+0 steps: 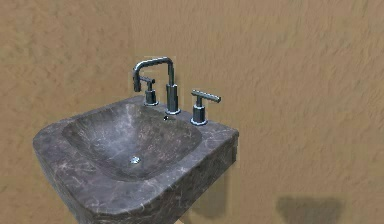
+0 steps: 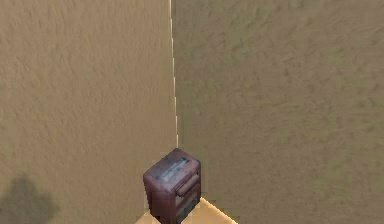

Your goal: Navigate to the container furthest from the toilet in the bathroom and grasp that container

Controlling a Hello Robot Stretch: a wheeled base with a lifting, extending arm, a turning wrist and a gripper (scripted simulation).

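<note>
A boxy container (image 2: 172,185), dark purplish-brown with a paler grey top, stands upright at the bottom of the arm side view, just left of the middle. It sits on a strip of tan floor (image 2: 215,214) in the corner where two tan walls (image 2: 280,90) meet. One upright edge is turned toward the camera, so two side faces show. The picture's bottom edge cuts off its base, so its long axis cannot be judged.

The forward view adds a dark marbled sink (image 1: 160,195) against a tan wall, skewed so one corner points down the picture. It has a chrome faucet (image 1: 160,78), a lever handle (image 1: 203,100) on each side and a small drain (image 1: 135,158).

How the gripper stands, and where the container lies relative to it, cannot be told
</note>
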